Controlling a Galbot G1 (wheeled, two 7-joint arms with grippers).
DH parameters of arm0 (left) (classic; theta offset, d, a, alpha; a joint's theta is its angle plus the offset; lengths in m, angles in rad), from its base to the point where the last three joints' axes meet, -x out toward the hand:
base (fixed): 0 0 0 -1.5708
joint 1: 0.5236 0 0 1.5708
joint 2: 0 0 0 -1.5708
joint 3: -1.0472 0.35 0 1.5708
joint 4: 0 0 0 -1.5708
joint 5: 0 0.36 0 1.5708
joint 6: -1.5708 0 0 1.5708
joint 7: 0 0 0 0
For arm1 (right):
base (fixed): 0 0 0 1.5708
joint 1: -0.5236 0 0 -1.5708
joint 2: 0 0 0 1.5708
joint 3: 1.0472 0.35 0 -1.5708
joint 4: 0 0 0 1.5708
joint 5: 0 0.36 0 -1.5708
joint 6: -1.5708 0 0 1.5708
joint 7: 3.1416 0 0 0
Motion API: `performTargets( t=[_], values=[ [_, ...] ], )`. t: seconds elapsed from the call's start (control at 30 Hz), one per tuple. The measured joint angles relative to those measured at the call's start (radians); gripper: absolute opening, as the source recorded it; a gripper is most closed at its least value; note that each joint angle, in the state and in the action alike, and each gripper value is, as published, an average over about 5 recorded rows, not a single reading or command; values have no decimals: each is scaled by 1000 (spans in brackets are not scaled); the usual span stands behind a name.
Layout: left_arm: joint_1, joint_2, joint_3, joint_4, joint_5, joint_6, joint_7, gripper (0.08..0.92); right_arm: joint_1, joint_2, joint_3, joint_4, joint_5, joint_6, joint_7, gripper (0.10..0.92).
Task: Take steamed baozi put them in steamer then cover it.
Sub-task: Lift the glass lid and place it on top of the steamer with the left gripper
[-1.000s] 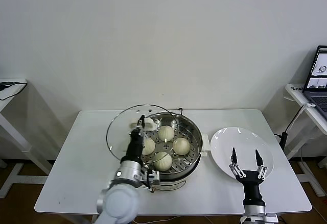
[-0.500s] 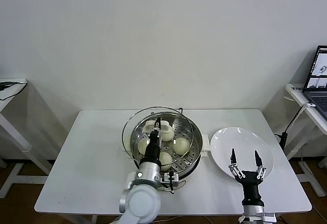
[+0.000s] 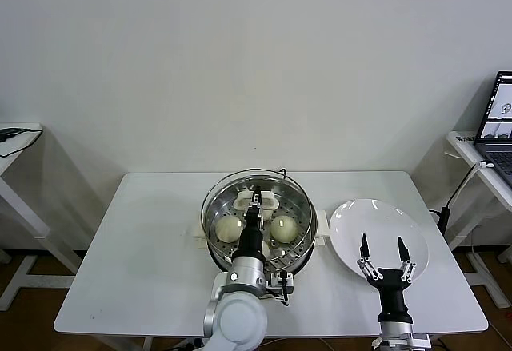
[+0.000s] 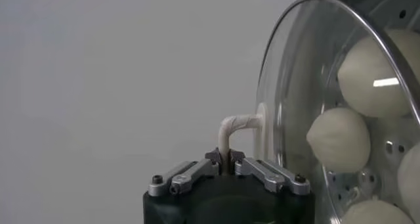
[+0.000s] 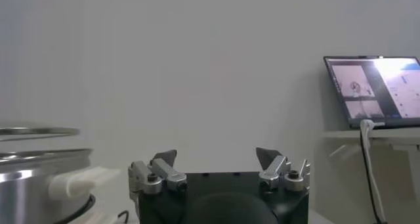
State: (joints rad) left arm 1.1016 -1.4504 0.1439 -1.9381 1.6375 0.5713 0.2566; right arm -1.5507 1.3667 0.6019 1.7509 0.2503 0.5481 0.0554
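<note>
- The left gripper [image 3: 254, 201] reaches forward from the robot's body over the near rim of the steamer [image 3: 214, 199], its forearm running straight away from the camera along the pot's middle.
- Its fingers [image 4: 218, 157] are clamped tight on the whitish handle of the cover [image 3: 210, 192], which shows in the left wrist view as a bent loop rising between the jaws.
- The glass cover hangs directly under this gripper, roughly level and centred over the steamer (whether its rim touches the pot's rim cannot be told).
- Just below the gripper, through the glass, lie the steamed baozi [image 3: 228, 227] on the perforated tray; two show on either side of the wrist, the others hidden behind the arm in the head view.
- The right gripper [image 3: 383, 249] points forward, about level, well to the right of the left one, jaws spread wide and holding nothing.
- Its fingertips point away over the near edge of a white plate [image 3: 360, 217], which sits just beside the steamer's right handle.
- Both rest on a white table [image 3: 144, 239].
</note>
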Motion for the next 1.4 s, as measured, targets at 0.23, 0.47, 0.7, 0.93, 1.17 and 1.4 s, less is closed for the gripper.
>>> performTargets(
  t=[0.23,0.47,0.7,0.93,1.17,1.4],
  values=[
    [12,-20,8,12,20,2,-9,187,8,-2,-1,-14,-4,2,0,823],
    [25,-32,8,23,33,2,-20,187,12,-3,-4,-27,-8,6,-1,823],
    [31,-41,6,31,45,-4,-28,187,17,-3,-7,-34,-12,7,-2,823],
    [40,-48,9,38,55,-12,-38,187,20,-6,-9,-42,-13,7,-3,823],
    [46,-52,8,42,62,-17,-43,187,22,-8,-12,-45,-14,7,-4,823],
    [47,-54,2,49,66,-21,-45,187,24,-9,-15,-47,-14,7,-5,823]
  ],
)
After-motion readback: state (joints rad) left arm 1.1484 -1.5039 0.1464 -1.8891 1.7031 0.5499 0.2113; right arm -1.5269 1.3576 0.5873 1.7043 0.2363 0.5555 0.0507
